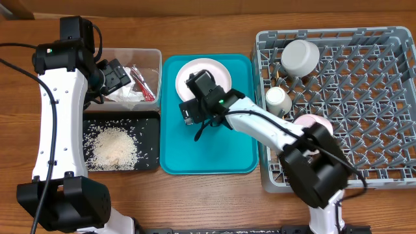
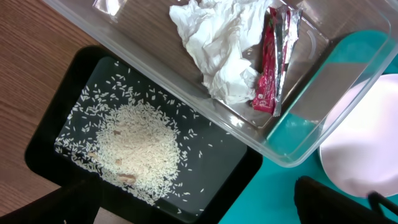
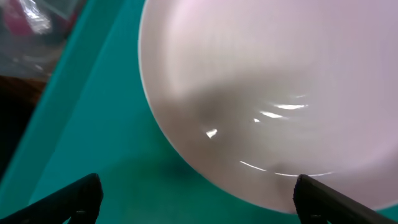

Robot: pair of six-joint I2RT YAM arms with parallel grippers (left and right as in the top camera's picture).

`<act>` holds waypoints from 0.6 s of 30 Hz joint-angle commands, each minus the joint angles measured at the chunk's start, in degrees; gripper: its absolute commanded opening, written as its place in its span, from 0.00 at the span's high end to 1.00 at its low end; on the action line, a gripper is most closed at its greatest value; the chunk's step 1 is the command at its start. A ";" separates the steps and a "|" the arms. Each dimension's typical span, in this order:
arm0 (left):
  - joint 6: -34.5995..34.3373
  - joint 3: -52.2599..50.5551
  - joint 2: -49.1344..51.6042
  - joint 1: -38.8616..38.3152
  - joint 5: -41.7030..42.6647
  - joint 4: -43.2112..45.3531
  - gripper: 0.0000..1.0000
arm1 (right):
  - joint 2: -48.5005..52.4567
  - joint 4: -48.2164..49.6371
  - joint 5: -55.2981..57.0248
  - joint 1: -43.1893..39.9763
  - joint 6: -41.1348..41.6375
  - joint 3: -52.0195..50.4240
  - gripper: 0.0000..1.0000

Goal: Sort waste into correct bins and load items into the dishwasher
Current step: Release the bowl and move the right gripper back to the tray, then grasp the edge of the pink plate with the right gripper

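The pale pink plate [image 1: 203, 77] lies on the teal serving tray [image 1: 208, 149]. My right gripper [image 1: 194, 107] is open and empty, low over the plate's near edge; in the right wrist view its fingertips [image 3: 199, 199] straddle the plate's rim [image 3: 280, 81]. My left gripper [image 1: 120, 75] is open and empty above the clear tub [image 1: 153, 55]; its fingertips [image 2: 199, 205] show at the bottom of the left wrist view. The tub holds the crumpled tissue [image 2: 217, 43] and red wrapper [image 2: 267, 81]. Rice [image 2: 137, 149] lies in the black tray [image 2: 230, 155]. The chopsticks cannot be made out.
The grey dish rack [image 1: 364, 97] at the right holds the grey bowl [image 1: 299, 57], the white cup [image 1: 278, 101] and the pink bowl [image 1: 312, 123], partly hidden by my right arm. The clear tub and black tray [image 1: 149, 123] sit one behind the other left of the teal tray.
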 commanded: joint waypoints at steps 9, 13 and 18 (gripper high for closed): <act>0.07 1.27 -0.17 0.22 -0.17 0.04 0.00 | 3.78 -4.48 -11.37 -0.11 -0.17 1.14 0.00; 0.07 1.27 -0.17 0.22 -0.15 0.04 0.00 | 3.78 -10.56 -22.62 0.02 0.39 1.14 0.00; 0.07 1.27 -0.17 0.20 -0.15 0.04 0.00 | 3.78 -13.05 -34.77 0.68 0.13 1.14 0.00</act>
